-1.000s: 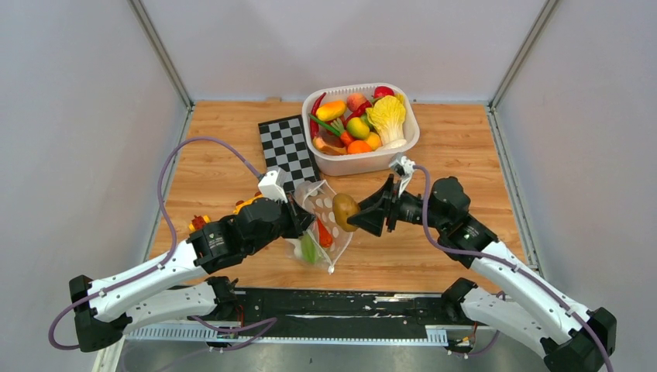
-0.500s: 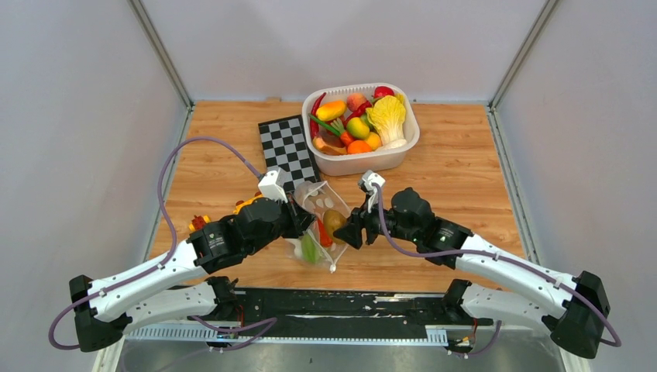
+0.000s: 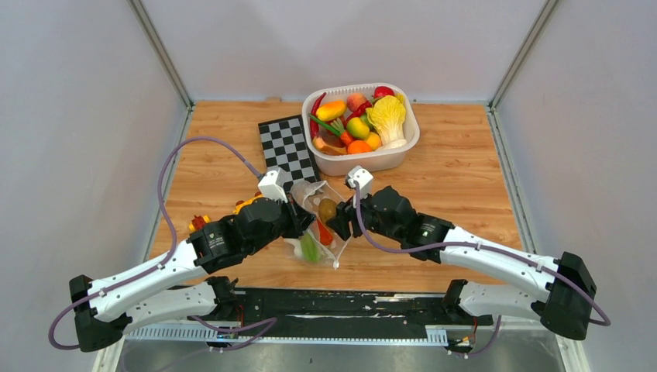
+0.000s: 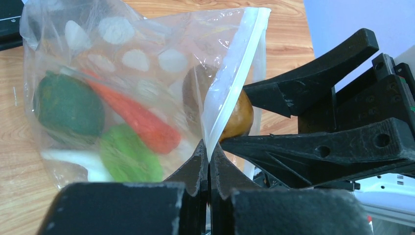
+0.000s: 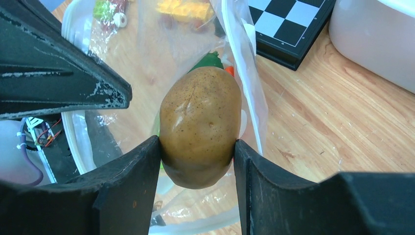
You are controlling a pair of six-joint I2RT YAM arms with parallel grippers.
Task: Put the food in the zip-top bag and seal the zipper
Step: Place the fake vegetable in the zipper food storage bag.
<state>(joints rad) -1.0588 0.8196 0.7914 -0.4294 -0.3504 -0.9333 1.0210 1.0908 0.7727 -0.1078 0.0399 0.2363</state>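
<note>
The clear dotted zip-top bag (image 3: 319, 232) stands open between the arms, its mouth facing right. My left gripper (image 4: 209, 147) is shut on the whitish zipper (image 4: 230, 78) strip at the near lip. The right gripper (image 5: 197, 147) is shut on a brown toy potato (image 5: 199, 122) and holds it in the bag's mouth (image 3: 328, 209). Through the plastic I see other food: a dark green piece (image 4: 68, 107), an orange-red carrot (image 4: 142, 120) and a light green piece (image 4: 129, 154).
A white tub (image 3: 360, 165) heaped with more toy food stands at the back. A folded chessboard (image 3: 288, 147) lies just left of it. Small yellow and red toy cars (image 3: 200, 222) sit behind the left arm.
The right arm has swung left with the potato, carrying it from beside the bag into the bag's mouth. The left gripper has kept still on the lip.
</note>
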